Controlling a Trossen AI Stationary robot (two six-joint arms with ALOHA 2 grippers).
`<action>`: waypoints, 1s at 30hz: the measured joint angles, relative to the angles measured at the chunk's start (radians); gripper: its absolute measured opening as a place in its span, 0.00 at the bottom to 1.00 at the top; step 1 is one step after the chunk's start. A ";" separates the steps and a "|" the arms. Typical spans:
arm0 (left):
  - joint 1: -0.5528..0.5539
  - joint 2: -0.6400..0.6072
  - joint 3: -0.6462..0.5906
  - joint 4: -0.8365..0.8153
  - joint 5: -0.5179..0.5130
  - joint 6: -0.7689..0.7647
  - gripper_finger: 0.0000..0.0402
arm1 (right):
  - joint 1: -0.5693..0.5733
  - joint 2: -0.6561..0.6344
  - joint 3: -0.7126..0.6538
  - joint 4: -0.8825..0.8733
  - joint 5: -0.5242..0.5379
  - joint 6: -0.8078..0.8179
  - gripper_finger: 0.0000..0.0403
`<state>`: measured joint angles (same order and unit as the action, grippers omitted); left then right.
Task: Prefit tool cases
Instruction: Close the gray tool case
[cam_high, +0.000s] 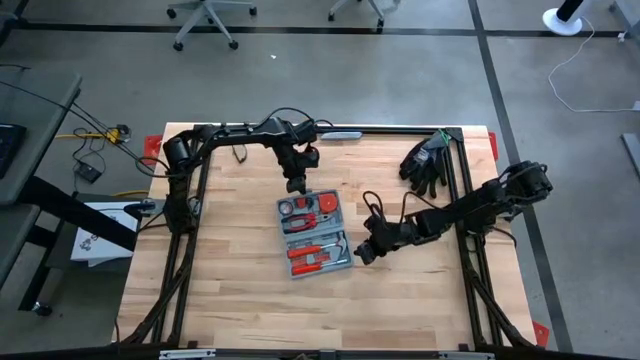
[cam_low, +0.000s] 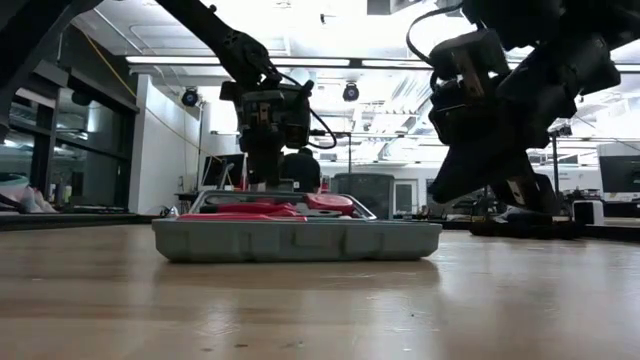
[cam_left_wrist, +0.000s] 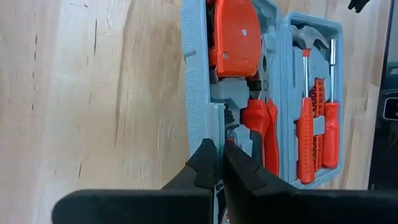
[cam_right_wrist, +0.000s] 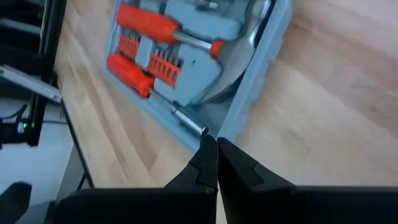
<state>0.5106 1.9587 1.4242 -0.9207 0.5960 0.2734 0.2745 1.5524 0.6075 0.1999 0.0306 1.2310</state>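
Lying open near the middle of the pale wooden worktop (cam_high: 240, 300) is the flat grey-blue plastic tool case (cam_high: 314, 235), both halves spread flat and facing up, its moulded slots filled with red-handled tools (cam_high: 318, 258). From table height it reads as a low grey tray with red shapes rising just above the rim.

The left gripper (cam_high: 297, 185) hangs over the case's far end, the end nearest the back rail. Its jaws are pressed together with nothing between them, their tips sitting right at the outer edge of the half that holds a large red block and pliers; I cannot tell whether they actually touch the plastic.

The right gripper (cam_high: 366, 252) is down low just beside the case's near right corner, on the half with the hammer, the screwdriver and the row of bits. Its jaws are also closed tight and empty, tips close by that corner's rim.

A pair of black gloves (cam_high: 424, 162) lies at the far right corner of the worktop, well apart from the case.
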 joint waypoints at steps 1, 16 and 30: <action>0.000 0.000 0.000 0.000 0.000 -0.001 0.00 | 0.000 0.000 0.000 0.000 -0.005 -0.002 0.00; -0.002 0.000 0.001 0.001 0.004 -0.037 0.00 | 0.000 0.149 0.050 0.124 -0.053 -0.028 0.00; -0.048 -0.003 0.059 -0.025 0.007 -0.064 0.00 | 0.000 0.163 0.068 0.070 -0.046 -0.030 0.00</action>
<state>0.4621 1.9556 1.4831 -0.9461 0.6025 0.2096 0.2745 1.7157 0.6758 0.2703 -0.0159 1.2013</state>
